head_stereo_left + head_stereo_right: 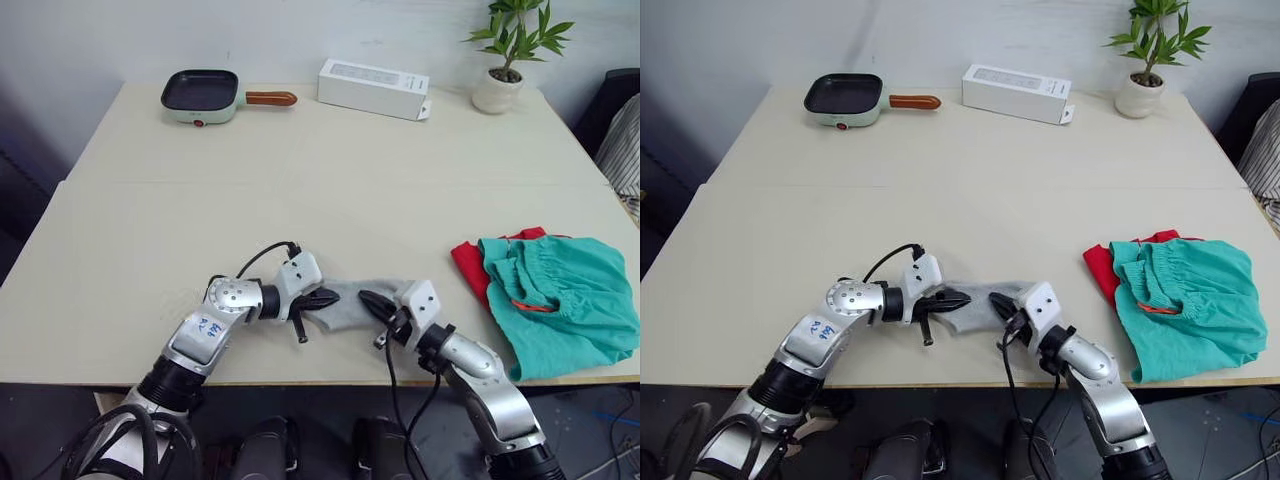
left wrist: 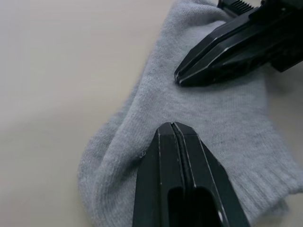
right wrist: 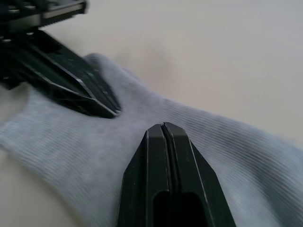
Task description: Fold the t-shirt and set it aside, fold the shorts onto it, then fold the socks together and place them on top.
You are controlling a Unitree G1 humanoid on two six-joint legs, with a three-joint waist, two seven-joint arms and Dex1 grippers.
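Note:
The light grey socks [image 1: 350, 300] lie flat near the table's front edge, between my two grippers. My left gripper [image 1: 330, 298] is shut, its tip resting on the socks' left end [image 2: 142, 156]. My right gripper [image 1: 368, 299] is shut too, its tip pressing on the socks' right part [image 3: 246, 156], a short gap from the left one. I see no cloth pinched between either pair of fingers. At the right, the teal shorts [image 1: 560, 300] lie bunched on top of the red t-shirt [image 1: 468, 262], of which a left strip shows.
A green pan with a wooden handle [image 1: 203, 95], a white box [image 1: 373, 88] and a potted plant [image 1: 505, 60] stand along the table's far edge. The beige table [image 1: 300, 190] has open room in the middle and left.

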